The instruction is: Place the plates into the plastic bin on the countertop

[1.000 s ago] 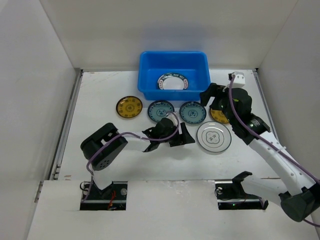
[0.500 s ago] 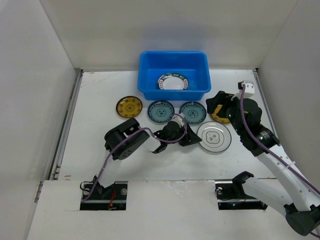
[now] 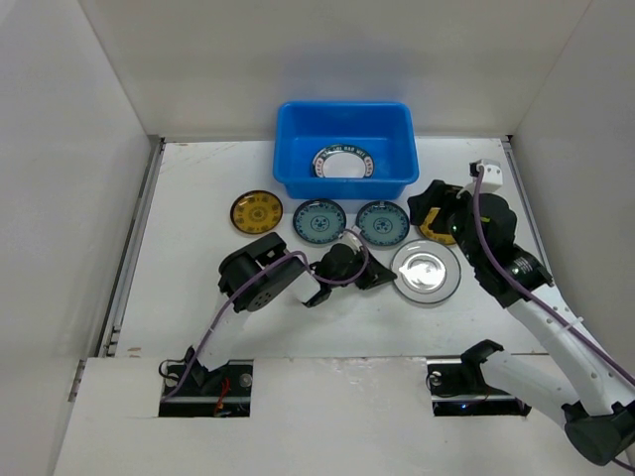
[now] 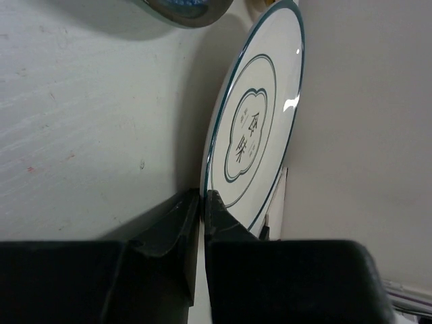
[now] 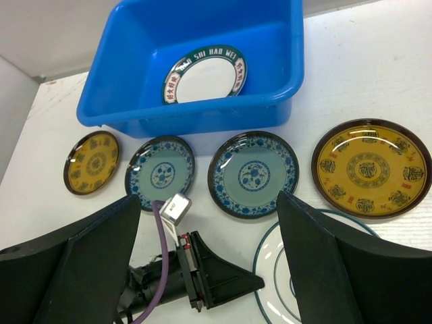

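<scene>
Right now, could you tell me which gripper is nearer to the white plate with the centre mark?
Left. The left gripper is shut on the white plate's left rim; the right gripper hangs open beyond its far edge, over a yellow plate.

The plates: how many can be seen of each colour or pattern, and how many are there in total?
yellow-gold plates: 2
teal-blue patterned plates: 2
white plate with a lettered rim, lying in the blue bin: 1
white plate with a centre mark: 1
Total: 6 plates visible
</scene>
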{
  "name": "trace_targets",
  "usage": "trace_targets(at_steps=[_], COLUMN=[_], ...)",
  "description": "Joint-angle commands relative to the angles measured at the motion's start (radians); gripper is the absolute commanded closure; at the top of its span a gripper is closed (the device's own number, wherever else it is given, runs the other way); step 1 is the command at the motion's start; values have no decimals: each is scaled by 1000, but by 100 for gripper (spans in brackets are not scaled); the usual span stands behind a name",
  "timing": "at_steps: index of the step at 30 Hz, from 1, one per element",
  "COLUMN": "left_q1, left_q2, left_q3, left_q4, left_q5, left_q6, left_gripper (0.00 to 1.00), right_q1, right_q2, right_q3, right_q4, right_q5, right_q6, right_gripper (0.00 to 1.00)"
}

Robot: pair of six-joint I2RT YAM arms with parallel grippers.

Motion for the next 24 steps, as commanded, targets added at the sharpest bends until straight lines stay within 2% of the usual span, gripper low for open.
trace_targets(at_steps=[1,9,14,17,19,22,24], left_q1=[13,62,120,180,245,353,422], left_q2=[-27,-278,-511,-686,-818,-937,-932], left_q3=[-18,-177,-292,-321,-299,-187,-89], left_q4=[75,39,-31,-167,-331,-584,-677], left_q5=[-17,-29,-38,-41,-37,-41,-38], left_q6=[5,50,68,99,146,258,335], left_gripper=[100,100,100,100,100,100,100], right_q1=[-11,-51,-94,-132,-171,-209,-228], right_q2=[1,27,39,50,60,63,62], right_q3=[6,34,52,65,72,69,60], right_q4=[27,41,53,51,33,12,10], right_q5=[-16,-54,-76,-83,-83,-86,-108], right_q6=[4,-5,-8,-13,0,38,67], right_gripper=[13,13,13,13,14,15,15])
